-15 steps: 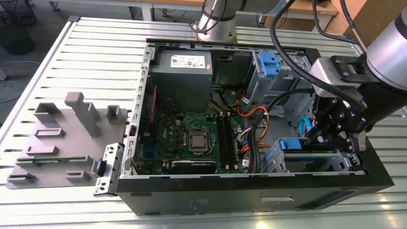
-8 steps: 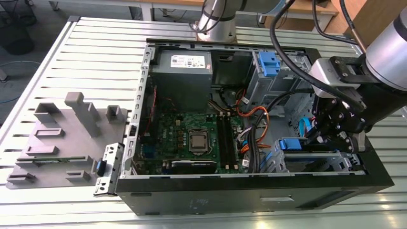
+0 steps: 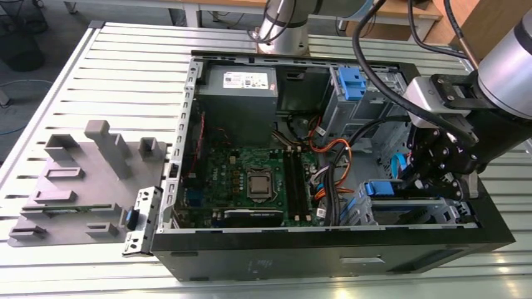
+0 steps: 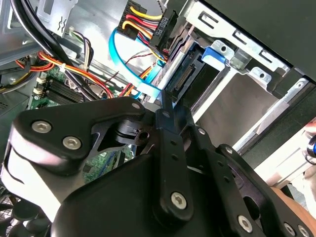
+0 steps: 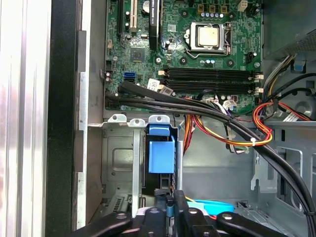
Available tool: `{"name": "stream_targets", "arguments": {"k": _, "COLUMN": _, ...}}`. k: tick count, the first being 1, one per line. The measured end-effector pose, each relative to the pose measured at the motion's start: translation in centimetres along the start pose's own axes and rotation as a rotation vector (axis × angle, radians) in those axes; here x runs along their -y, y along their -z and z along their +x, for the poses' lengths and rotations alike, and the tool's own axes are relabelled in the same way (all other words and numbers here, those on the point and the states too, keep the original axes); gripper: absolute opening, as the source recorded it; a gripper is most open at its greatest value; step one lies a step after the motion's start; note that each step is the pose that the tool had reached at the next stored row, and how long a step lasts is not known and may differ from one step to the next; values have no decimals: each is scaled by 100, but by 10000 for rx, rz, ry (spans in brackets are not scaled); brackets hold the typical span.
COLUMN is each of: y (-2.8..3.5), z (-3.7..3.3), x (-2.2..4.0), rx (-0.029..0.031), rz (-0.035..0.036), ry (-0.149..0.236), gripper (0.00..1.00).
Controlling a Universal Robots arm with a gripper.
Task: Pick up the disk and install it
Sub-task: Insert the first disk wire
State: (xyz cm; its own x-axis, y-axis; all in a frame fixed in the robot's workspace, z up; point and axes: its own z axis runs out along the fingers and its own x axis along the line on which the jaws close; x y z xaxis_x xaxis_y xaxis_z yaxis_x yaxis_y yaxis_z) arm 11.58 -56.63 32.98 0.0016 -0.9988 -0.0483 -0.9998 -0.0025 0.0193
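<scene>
Open computer case (image 3: 332, 252) on the slatted bench (image 3: 124, 75). The disk (image 5: 160, 153) sits slotted in the drive cage (image 5: 116, 158) at the case's corner toward the exterior view's right. The claw (image 5: 170, 205), fingers together and holding nothing, hangs just beside the disk's blue handle (image 5: 161, 130).

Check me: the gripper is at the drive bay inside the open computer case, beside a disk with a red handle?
The handle is blue, not red, as the first wrist view shows; the gripper is at the disk in the bay.
</scene>
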Motion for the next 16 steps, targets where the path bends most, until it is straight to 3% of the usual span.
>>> {"name": "stream_targets", "arguments": {"k": 1, "y": 0, "z": 0, "x": 0, "rx": 0, "rz": 0, "ry": 0, "gripper": 24}}
{"name": "stream_targets", "arguments": {"k": 8, "y": 7, "z": -1, "x": 0, "rx": -1, "rz": 0, "ry": 0, "gripper": 24}}
{"name": "stream_targets", "arguments": {"k": 16, "y": 131, "z": -6, "x": -3, "rx": 0, "rz": 0, "ry": 0, "gripper": 24}}
